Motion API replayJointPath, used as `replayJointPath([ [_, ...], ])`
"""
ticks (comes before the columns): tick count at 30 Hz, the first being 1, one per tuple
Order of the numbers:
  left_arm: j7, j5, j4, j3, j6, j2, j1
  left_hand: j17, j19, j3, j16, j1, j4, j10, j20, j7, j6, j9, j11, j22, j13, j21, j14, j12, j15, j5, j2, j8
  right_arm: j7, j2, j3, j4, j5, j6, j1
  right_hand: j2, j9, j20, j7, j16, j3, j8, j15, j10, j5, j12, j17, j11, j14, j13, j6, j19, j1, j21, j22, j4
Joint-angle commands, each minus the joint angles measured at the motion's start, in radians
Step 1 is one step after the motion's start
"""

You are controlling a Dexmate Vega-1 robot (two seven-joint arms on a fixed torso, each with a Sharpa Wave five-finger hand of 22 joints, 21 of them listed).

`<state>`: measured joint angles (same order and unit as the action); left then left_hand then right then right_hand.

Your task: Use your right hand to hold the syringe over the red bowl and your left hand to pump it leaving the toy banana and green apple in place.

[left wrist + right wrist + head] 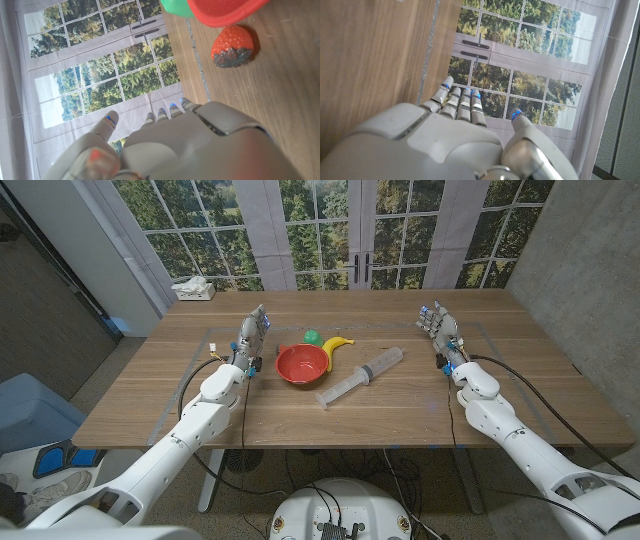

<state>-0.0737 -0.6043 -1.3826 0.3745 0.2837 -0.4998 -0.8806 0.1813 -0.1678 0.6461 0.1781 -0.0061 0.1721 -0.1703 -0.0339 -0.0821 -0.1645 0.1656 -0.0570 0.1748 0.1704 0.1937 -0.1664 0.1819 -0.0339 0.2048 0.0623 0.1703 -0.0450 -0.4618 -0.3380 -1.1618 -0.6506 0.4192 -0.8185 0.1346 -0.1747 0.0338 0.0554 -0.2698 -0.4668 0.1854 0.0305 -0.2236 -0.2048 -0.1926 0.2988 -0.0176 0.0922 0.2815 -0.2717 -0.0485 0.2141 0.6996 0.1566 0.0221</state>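
While both hands hold nothing, fingers apart, the syringe (361,377) lies on the table (400,415) between them, nearer the right hand (441,337). Beside the left hand (251,340) sits the red bowl (301,364), with the banana (338,344), apple (312,337) and a strawberry (232,46) close by.

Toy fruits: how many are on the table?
3: a green apple behind the red bowl, a banana at the bowl's right rim, a strawberry beside the bowl near the left hand. Others may be hidden.
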Motion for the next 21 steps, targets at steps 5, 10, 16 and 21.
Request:
replayJointPath([
  [5,0.014,0.003,0.011,0.007,-0.009,-0.005,0.013,-0.003,0.009,0.001,0.005,0.012,-0.016,-0.081,-0.128,0.003,-0.004,0.003,0.001,0.001,0.003,0.010,-0.137,0.009,-0.075,0.005,0.079,0.007,0.235,-0.037,-0.023,-0.113,0.195,0.009,-0.065,0.003,-0.005,-0.002,-0.004,-0.002,-0.023,0.011,-0.009,-0.027,0.016,-0.012,-0.014,-0.004,0.032,-0.019,-0.026,-0.041,0.065,-0.019,0.006,-0.068],
  [10,0.018,0.004,0.015,0.011,-0.011,-0.004,0.018,-0.005,0.015,0.000,0.004,0.015,-0.021,-0.076,-0.123,0.002,-0.001,0.003,0.003,0.001,0.003,0.012,-0.133,0.011,-0.073,0.006,0.078,0.008,0.289,-0.064,-0.031,-0.157,0.255,-0.024,-0.083,0.004,-0.006,-0.008,-0.009,-0.003,-0.029,0.014,-0.009,-0.037,0.016,-0.015,-0.018,-0.002,0.037,-0.025,-0.037,-0.056,0.080,-0.023,0.006,-0.088],
  [16,0.020,0.008,0.020,0.016,-0.012,-0.001,0.023,-0.006,0.020,0.000,0.005,0.017,-0.025,-0.070,-0.120,0.002,0.001,0.003,0.004,0.001,0.004,0.013,-0.128,0.013,-0.071,0.006,0.077,0.008,0.323,-0.087,-0.033,-0.192,0.299,-0.048,-0.097,0.004,-0.006,-0.008,-0.012,-0.006,-0.036,0.014,-0.005,-0.043,0.015,-0.015,-0.022,0.000,0.044,-0.031,-0.041,-0.072,0.099,-0.027,0.007,-0.110],
  [21,0.023,0.007,0.021,0.017,-0.011,0.001,0.025,-0.007,0.024,0.000,0.005,0.019,-0.027,-0.068,-0.117,0.002,0.003,0.003,0.003,0.001,0.004,0.014,-0.127,0.013,-0.070,0.006,0.077,0.009,0.343,-0.105,-0.036,-0.217,0.334,-0.063,-0.104,0.004,-0.006,-0.007,-0.011,-0.008,-0.038,0.014,-0.001,-0.046,0.014,-0.015,-0.023,0.000,0.048,-0.035,-0.044,-0.080,0.108,-0.031,0.007,-0.122],
])
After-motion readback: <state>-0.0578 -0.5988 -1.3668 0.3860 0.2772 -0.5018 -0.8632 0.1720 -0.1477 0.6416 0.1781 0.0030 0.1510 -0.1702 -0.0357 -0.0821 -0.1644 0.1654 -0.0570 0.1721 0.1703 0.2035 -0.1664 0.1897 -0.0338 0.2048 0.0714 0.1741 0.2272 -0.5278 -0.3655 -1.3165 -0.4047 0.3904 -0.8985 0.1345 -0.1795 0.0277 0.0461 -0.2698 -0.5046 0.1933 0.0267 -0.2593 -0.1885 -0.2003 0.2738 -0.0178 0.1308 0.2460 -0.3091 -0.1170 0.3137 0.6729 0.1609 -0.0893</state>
